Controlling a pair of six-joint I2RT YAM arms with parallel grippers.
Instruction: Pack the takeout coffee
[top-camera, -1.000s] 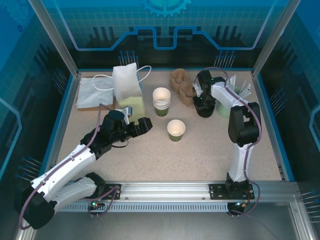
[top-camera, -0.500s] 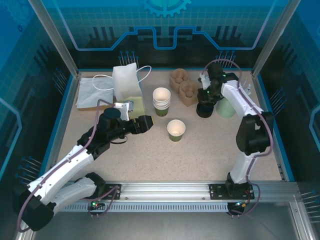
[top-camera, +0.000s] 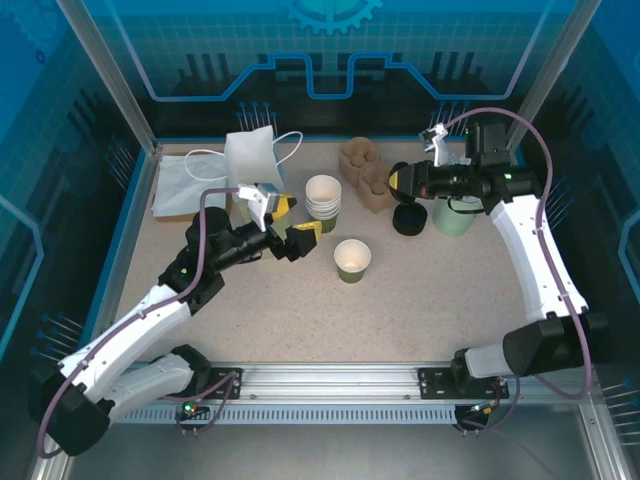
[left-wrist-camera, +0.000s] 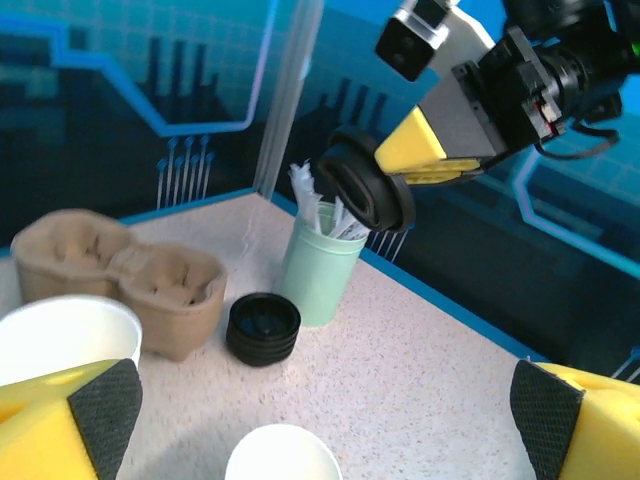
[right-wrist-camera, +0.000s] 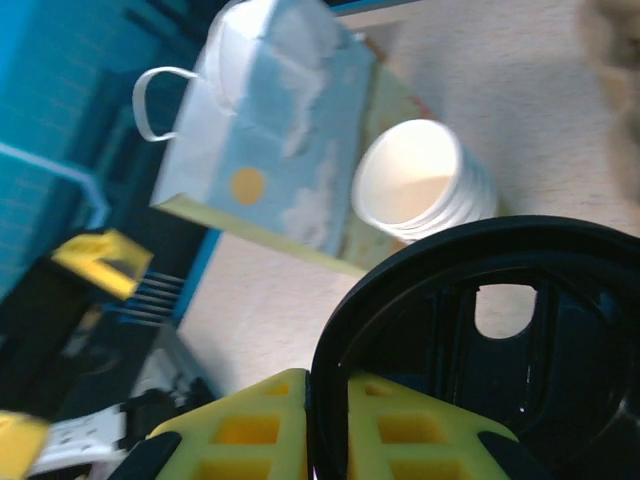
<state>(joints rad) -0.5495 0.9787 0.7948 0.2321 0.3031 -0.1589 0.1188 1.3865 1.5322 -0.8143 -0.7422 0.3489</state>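
Above the table, the right gripper pinched the lid by its rim, where it might slip; the left gripper gaped empty.

The lower half of the counter is bare and may be crossed freely. The upper band is crowded: a paper bag at upper left, a stack of cups at centre, a cardboard carrier, a pile of black lids and a cup of sticks. Below the stack, a single green cup is flanked by the wide-spread left end effector. The room by the pile is taken by the right end effector, clamped on a black lid.
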